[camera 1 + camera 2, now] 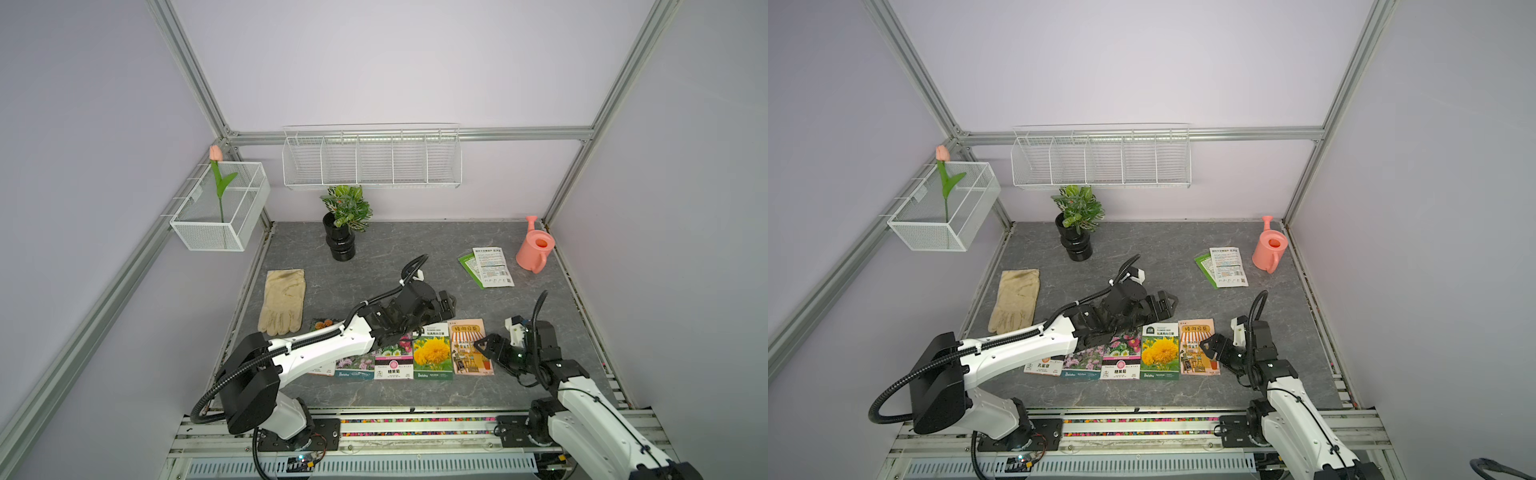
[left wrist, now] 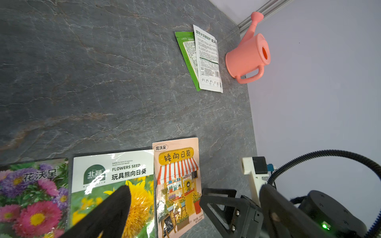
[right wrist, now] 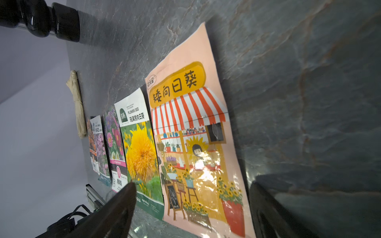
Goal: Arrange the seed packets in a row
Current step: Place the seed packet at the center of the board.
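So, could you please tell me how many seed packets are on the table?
7. Five in the front row: orange-flower packet, pink-flower packet, mixed-flower packet, yellow-flower packet, shop packet. Two overlapping by the watering can: white packet atop green packet. The left arm may hide more.

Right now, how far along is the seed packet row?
Done: five flat picture-front seed packets lie side by side at the front of the grey stone-look tabletop. In hand: nothing; both arms' jaws are open and empty. Left: a white text-back packet overlapping a green packet beside the pink plastic watering can, away from the row.
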### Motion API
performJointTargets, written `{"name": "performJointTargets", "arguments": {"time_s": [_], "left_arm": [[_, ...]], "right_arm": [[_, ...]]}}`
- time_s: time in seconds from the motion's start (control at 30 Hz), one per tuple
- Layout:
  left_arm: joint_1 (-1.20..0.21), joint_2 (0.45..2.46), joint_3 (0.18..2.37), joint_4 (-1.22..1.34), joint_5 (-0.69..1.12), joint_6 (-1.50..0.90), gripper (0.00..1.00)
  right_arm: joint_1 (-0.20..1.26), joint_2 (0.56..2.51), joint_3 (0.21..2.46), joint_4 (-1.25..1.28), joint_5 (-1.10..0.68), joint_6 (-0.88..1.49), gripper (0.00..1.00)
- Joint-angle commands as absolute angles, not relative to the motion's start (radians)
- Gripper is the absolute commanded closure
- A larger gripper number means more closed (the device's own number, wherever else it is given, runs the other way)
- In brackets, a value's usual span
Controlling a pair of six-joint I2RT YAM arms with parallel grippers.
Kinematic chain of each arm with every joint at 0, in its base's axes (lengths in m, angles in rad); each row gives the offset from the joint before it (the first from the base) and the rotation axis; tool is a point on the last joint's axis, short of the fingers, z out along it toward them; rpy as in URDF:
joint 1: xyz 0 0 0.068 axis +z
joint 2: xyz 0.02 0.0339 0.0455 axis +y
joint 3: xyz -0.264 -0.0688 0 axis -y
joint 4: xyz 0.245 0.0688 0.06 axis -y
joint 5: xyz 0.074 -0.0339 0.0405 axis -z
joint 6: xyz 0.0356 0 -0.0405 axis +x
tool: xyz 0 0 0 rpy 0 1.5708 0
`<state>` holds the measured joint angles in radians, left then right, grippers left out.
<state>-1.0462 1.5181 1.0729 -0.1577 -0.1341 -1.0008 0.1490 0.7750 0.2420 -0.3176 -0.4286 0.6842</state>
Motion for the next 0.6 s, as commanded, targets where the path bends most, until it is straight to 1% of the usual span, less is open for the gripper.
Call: {"name": "performJointTargets", "arguments": {"time_s": [0.0, 0.1, 0.23, 0.57], "left_arm": [[-1.026, 1.581, 1.118, -0.150, -0.141, -0.968, 0.00], [-0.995, 1.633, 1.164, -0.149, -0.104, -0.962, 0.00], [-0.959, 1.684, 1.206, -0.151, -0.038, -0.952, 0.00], [-0.940, 1.723, 1.215, -0.127, -0.007, -0.951, 0.00]], "right_arm": [[0.157, 0.777, 0.258, -0.358, -0.433, 0.691, 0.12], [0.157, 0.769, 0.266, -0.358, -0.420, 0.696, 0.12], [0.157, 0.813, 0.288, -0.350, -0.441, 0.685, 0.12], [0.158, 0.767, 0.267, -0.369, -0.465, 0.710, 0.12]]}}
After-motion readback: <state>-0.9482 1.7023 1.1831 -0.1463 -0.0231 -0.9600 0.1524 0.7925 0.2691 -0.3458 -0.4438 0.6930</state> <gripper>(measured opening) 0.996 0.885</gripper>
